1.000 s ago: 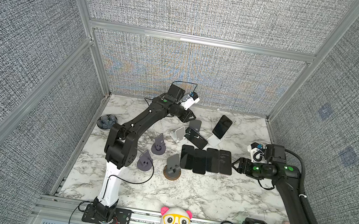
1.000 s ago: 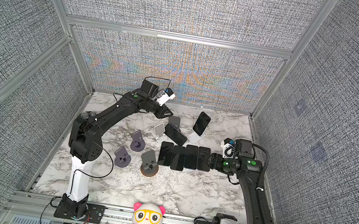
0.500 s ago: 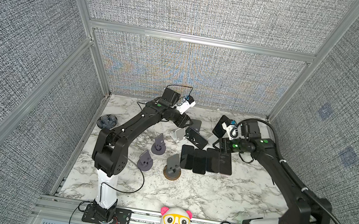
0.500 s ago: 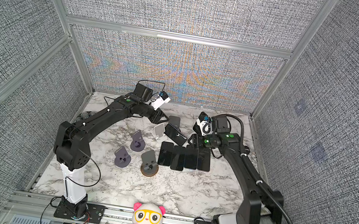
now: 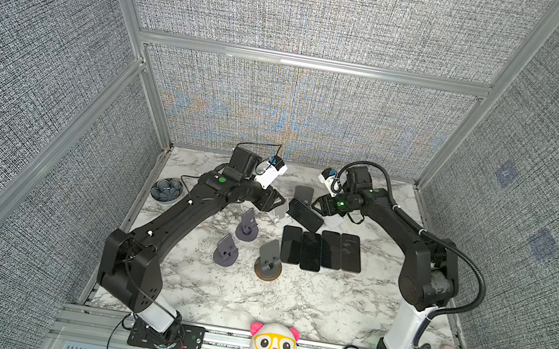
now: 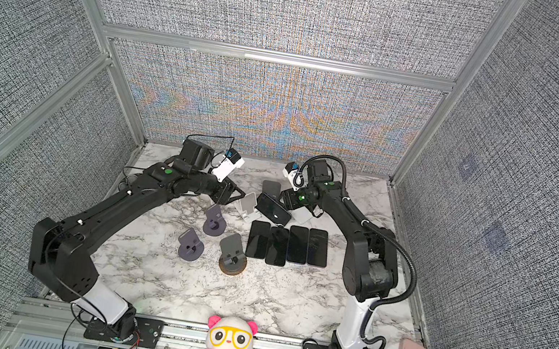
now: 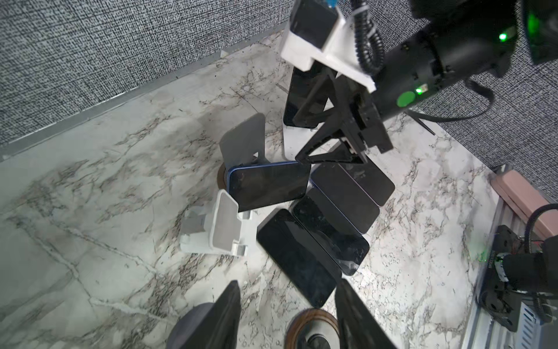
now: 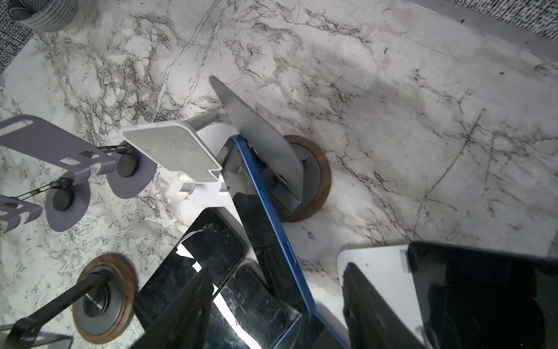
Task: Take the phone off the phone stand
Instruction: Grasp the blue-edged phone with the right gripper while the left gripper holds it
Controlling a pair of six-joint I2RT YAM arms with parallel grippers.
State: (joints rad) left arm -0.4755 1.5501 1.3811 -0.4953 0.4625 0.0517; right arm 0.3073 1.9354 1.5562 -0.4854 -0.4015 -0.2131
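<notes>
blue-edged phone (image 7: 268, 187) leaning on the grey stand (image 7: 241, 142). right hand (image 8: 277, 269) open astride its near end; left hand (image 7: 287, 282) open, empty — we would close squarely on both long edges, then lift along the stand's slope, not sideways.

blue-edged phone (image 7: 268, 184), grey wood-based stand (image 7: 241, 142), marbled table (image 7: 90, 211).

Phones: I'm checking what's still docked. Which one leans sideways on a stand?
The blue-edged phone, landscape against the grey stand. Four flat phones lie in a row; the upright phone stands on a white base.
</notes>
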